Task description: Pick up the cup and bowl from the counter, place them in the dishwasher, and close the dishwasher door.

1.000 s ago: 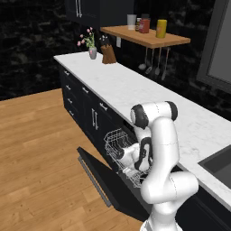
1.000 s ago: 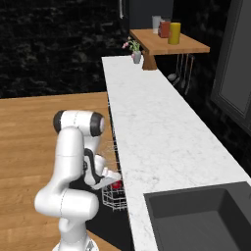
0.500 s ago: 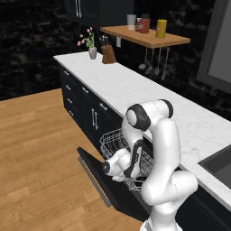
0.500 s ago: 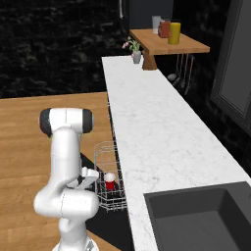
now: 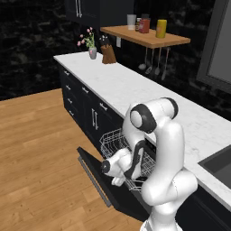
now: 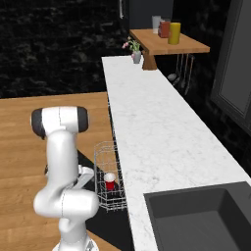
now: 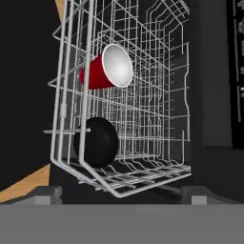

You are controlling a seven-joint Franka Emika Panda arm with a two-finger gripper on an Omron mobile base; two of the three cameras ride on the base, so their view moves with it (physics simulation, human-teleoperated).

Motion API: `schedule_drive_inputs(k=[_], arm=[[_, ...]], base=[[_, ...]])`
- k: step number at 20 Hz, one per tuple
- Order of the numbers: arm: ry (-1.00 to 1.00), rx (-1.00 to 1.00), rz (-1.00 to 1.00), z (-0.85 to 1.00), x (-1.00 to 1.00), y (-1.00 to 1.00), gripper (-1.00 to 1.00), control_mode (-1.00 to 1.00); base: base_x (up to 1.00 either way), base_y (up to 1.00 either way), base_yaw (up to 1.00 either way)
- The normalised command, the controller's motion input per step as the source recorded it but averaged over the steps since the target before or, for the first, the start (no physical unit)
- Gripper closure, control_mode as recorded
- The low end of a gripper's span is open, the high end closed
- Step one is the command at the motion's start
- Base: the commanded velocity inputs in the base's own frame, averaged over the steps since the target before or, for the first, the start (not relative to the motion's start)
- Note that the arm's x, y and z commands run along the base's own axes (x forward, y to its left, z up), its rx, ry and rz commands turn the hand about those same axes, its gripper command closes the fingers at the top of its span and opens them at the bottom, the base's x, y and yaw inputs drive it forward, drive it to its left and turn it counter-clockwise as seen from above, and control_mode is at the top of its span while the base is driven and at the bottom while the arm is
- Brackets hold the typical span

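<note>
The dishwasher's white wire rack [image 7: 138, 119] is pulled out over the dishwasher door [image 5: 95, 173], which lies open at a slant. The red cup [image 7: 102, 70] stands upright in the rack, white inside facing me. Below it the black bowl [image 7: 97, 142] sits level among the wires. The cup [image 6: 111, 182] also shows in the rack [image 6: 105, 169] beside the counter [image 6: 147, 122]. My gripper [image 5: 118, 178] hangs low over the door, just outside the rack, open and holding nothing.
Dark cabinets [image 5: 85, 108] run under the counter [image 5: 135, 85] to the left of the dishwasher. A vase of flowers [image 5: 92, 50] and a knife block [image 5: 108, 55] stand at its far end under a wooden shelf [image 5: 149, 38] with jars. A sink [image 6: 206, 215] lies near right. Wood floor [image 5: 40, 149] spreads left.
My hand has let go of the cup and drawn back out of the rack toward the door's outer edge. The cup stays in the rack.
</note>
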Motion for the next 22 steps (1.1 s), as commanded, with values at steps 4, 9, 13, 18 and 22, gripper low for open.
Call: schedule_drive_inputs(k=[4, 9, 13, 18, 22], arm=[[0.35, -0.06, 0.24, -0.85, 0.01, -0.05, -1.0, -1.0], [0.05, -0.28, 0.23, -0.7, 0.21, -0.15, -1.0, -1.0], [0.0, -0.37, 0.26, -0.35, 0.32, -0.53, -1.0, -1.0], [-0.04, -0.36, 0.29, -0.15, 0.3, -0.74, -1.0, -1.0], [-0.05, -0.26, 0.18, 0.15, 0.4, -0.86, -1.0, -1.0]], base=[[0.0, 0.0, 0.0], [0.0, 0.0, 0.0], [0.0, 0.0, 0.0], [0.0, 0.0, 0.0], [0.0, 0.0, 0.0]])
